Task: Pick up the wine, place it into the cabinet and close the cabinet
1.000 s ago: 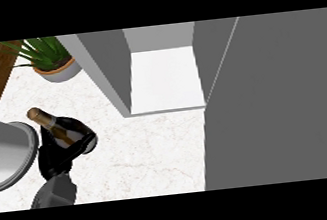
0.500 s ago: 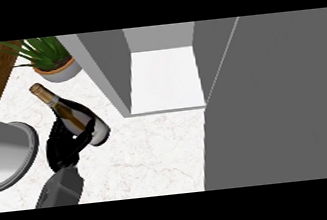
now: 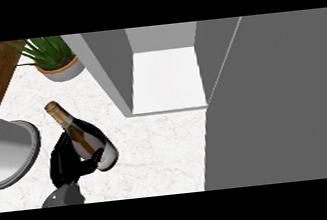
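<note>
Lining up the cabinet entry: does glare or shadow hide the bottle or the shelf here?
Head view: the wine bottle shows a pale sheen low on its body, outline clear; the cabinet shelf is evenly bright, unshadowed; the left hand is black, its fingers hard to separate from the dark glass.

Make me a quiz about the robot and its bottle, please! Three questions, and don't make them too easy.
1. True or false: the cabinet is shut.
2. The hand curled round the wine bottle is the robot's: A) left B) right C) neither, the bottle lies alone on the counter.
3. Fill in the word: in the head view, the potted plant stands to the ___ of the cabinet.

Key
1. False. It is open, and its white shelf shows.
2. A
3. left
</note>
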